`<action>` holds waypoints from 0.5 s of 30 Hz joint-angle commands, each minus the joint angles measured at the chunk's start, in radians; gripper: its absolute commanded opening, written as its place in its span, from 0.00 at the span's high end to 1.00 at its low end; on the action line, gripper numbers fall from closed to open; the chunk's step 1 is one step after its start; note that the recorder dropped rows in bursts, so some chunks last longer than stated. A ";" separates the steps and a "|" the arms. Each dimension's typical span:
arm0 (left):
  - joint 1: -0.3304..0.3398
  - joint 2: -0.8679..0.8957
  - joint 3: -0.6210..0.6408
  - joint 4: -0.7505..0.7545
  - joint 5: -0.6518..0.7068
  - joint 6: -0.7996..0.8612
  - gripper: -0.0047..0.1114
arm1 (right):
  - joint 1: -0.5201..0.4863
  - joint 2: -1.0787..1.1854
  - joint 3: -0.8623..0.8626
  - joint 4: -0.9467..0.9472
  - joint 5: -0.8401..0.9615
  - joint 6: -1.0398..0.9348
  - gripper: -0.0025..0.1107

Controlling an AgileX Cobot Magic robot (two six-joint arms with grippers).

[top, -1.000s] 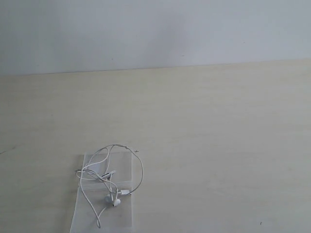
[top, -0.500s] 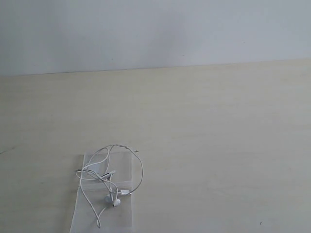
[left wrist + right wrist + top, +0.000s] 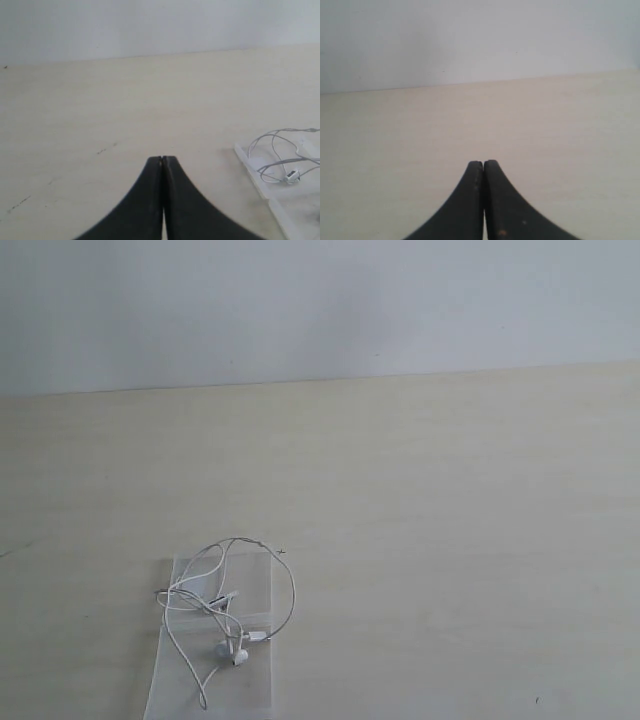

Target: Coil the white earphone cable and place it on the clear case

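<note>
Left wrist view has the left gripper (image 3: 162,159) with its two dark fingers pressed together tip to tip, no gap between them and nothing pinched there. It hangs over the pale wooden table (image 3: 100,110). Beyond the tips and off to one side, apart from them, lies the clear case (image 3: 295,210), flat on the table. The white earphone cable (image 3: 274,165) is heaped in loose loops on the case. A small white fitting (image 3: 291,175) on the wire rests among the loops. In the exterior view the cable sits mostly on the half of the case farther from the camera. One wide loop (image 3: 291,600) spills past the case's edge onto the table, and the two earbuds (image 3: 232,652) lie side by side near the middle of the case. The right gripper (image 3: 483,162) is likewise closed tight on nothing, facing only table and the plain wall (image 3: 480,40) beyond it.
</note>
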 commanded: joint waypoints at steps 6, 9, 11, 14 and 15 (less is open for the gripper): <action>0.041 -0.006 0.002 -0.015 0.001 -0.041 0.96 | -0.006 -0.006 0.004 0.001 -0.001 -0.005 0.98; 0.041 -0.006 0.002 -0.015 0.001 -0.041 0.96 | -0.006 -0.006 0.004 0.001 -0.001 -0.005 0.98; 0.041 -0.006 0.002 -0.015 0.004 -0.034 0.96 | -0.006 -0.006 0.004 0.001 -0.001 -0.005 0.98; 0.041 -0.006 0.002 -0.015 0.004 -0.034 0.96 | -0.006 -0.006 0.004 0.001 -0.001 -0.005 0.98; 0.041 -0.006 0.002 -0.015 0.004 -0.034 0.96 | -0.006 -0.006 0.004 0.001 -0.001 -0.005 0.98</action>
